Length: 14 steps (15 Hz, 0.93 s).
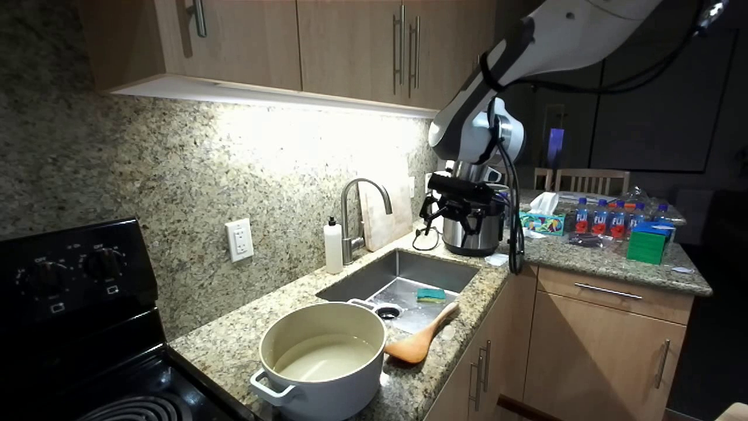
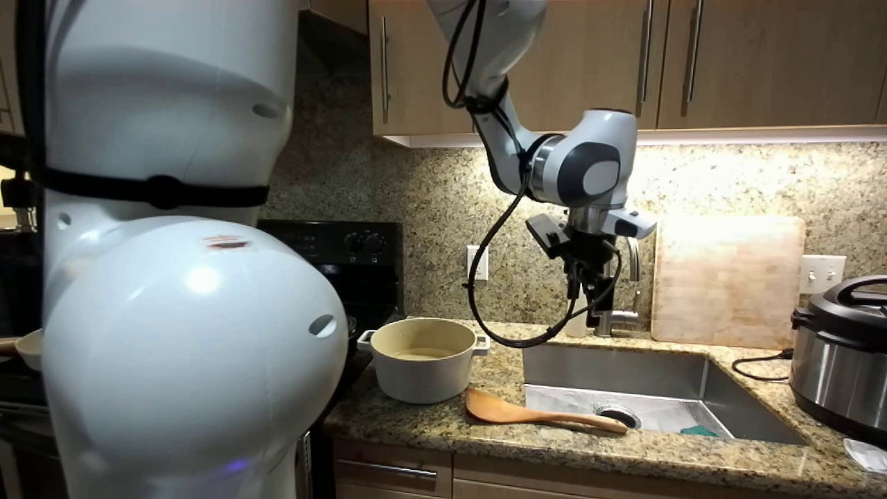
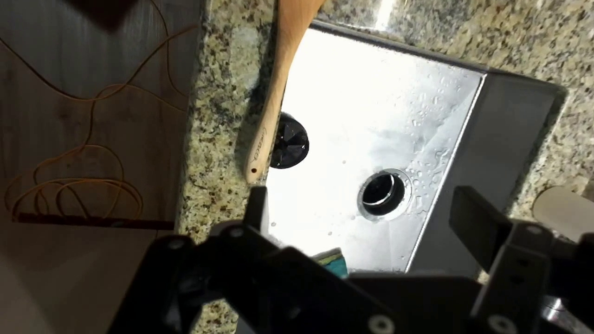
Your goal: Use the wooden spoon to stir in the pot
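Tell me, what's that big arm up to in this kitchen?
The robot arm is meant to stir in the pot with the wooden spoon, but no stirring is happening yet. Its gripper hangs open and empty above the sink. The spoon lies on the counter along the sink's edge, bowl end toward the pot, with nothing holding it.

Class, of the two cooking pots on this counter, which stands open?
The cream-white pot beside the wooden spoon. You can see into it in both exterior views, whereas the steel cooker has its black lid on.
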### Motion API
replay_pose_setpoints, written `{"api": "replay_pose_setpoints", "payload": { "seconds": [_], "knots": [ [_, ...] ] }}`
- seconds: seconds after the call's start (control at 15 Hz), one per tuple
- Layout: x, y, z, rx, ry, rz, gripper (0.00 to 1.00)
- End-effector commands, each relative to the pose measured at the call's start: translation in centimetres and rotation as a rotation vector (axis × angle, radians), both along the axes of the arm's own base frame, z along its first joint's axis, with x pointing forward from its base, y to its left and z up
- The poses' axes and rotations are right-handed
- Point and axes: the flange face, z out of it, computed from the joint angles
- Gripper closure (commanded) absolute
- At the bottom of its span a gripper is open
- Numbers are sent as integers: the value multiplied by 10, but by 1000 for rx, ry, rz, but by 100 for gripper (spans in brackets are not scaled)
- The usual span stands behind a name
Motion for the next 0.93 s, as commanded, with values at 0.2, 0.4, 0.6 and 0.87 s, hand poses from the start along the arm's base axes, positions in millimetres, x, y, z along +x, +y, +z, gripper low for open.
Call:
{"api": "replay_pose_setpoints", "payload": {
  "seconds": [0.2, 0.4, 0.6, 0.87],
  "knots": [
    [37, -12, -59, -48, 68, -34, 0],
    [48, -22, -71, -79, 71, -91, 0],
    [45, -23, -73, -61, 84, -65, 0],
    [54, -25, -80, -74, 111, -61, 0]
  ]
}}
